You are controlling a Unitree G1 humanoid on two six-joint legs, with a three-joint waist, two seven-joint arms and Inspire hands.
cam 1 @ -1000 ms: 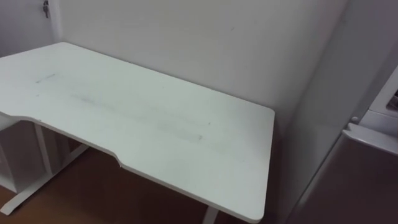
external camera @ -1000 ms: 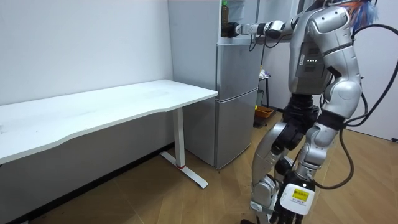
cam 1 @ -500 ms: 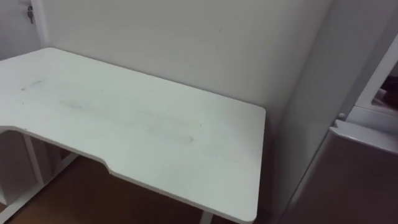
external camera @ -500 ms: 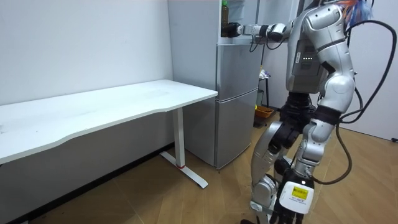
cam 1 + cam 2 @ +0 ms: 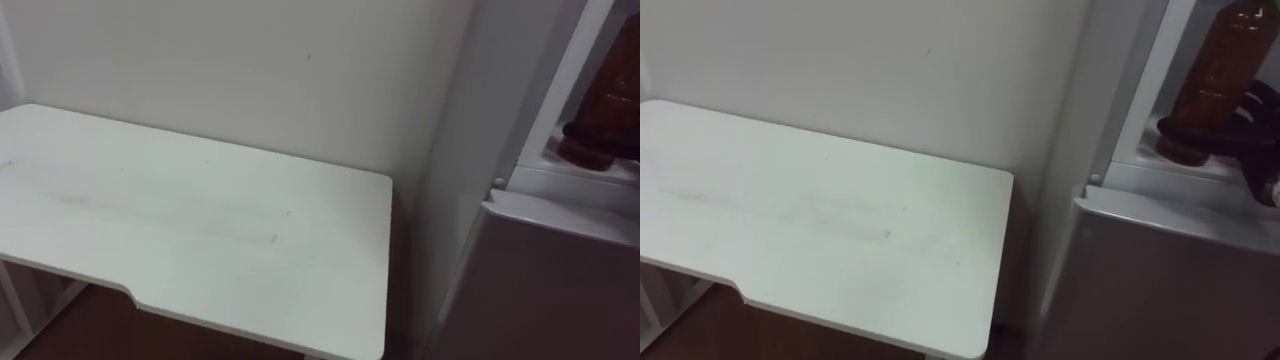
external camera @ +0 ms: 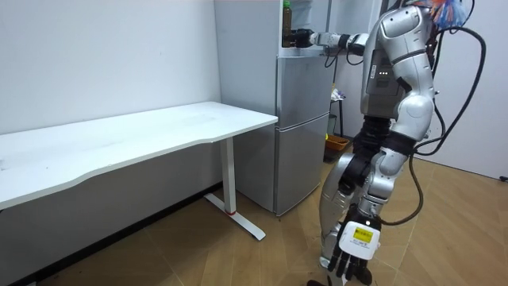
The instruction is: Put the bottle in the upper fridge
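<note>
Finding: your right hand (image 5: 1252,130) is open round the base of the bottle (image 5: 1218,70), which stands upright at the front edge of the upper fridge (image 5: 1137,110). Risk: a finger snagging on release tips it out. Your left hand (image 6: 355,253) hangs relaxed.

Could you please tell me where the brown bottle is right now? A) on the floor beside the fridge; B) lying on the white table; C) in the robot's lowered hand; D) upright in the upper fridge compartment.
D: the bottle stands upright inside the upper fridge opening, with the right hand open round its base.
</note>
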